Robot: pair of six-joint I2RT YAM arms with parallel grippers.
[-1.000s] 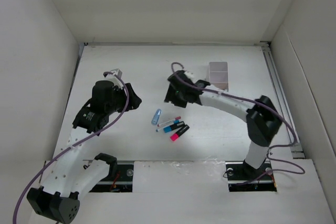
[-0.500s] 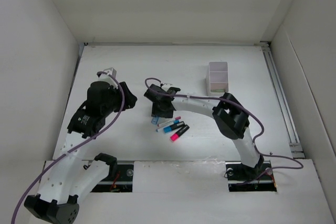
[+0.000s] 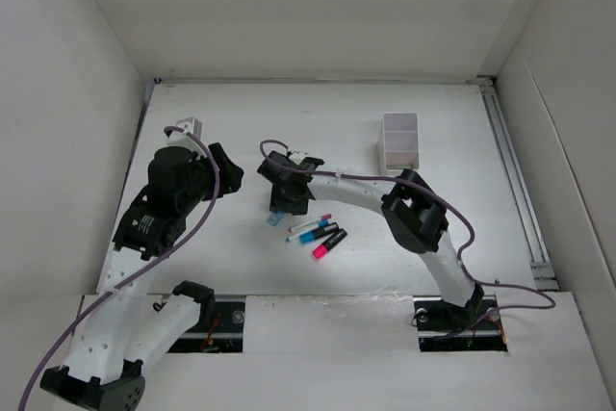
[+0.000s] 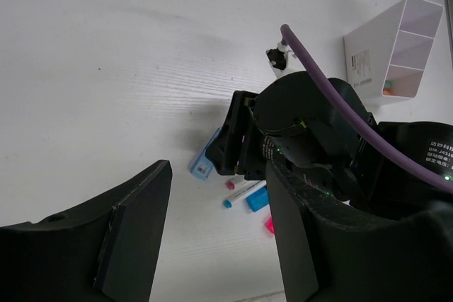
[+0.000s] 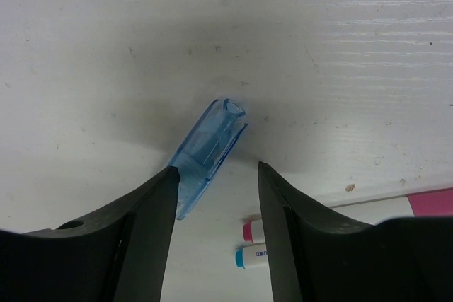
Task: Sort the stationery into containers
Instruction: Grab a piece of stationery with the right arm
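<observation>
2 arms are extended over the surface. The left arm rises from its base and holds its wrist over the left half. Its pincer, the left pincer, points toward the centre. Its fingers are spread and nothing lies between them.

The right arm folds at the elbow and its forearm reaches left across the centre. The right pincer points down at the surface with its fingers spread. 1 finger stands on each side of the blue piece without pinching it. The blue piece lies flat on the surface at a slant, just beside the pen group.

1 container stands at the far right of the surface, well apart from both pincers. It is white and divided into 3 compartments. 1 orange piece shows in an end compartment.

Loose item count on the surface:
- 1 blue piece, translucent and stubby.
- 1 black marker with a blue end.
- 1 black marker with a pink end.
- Thin white pens, probably 2, since they lie close together and the right arm covers part of them.
</observation>
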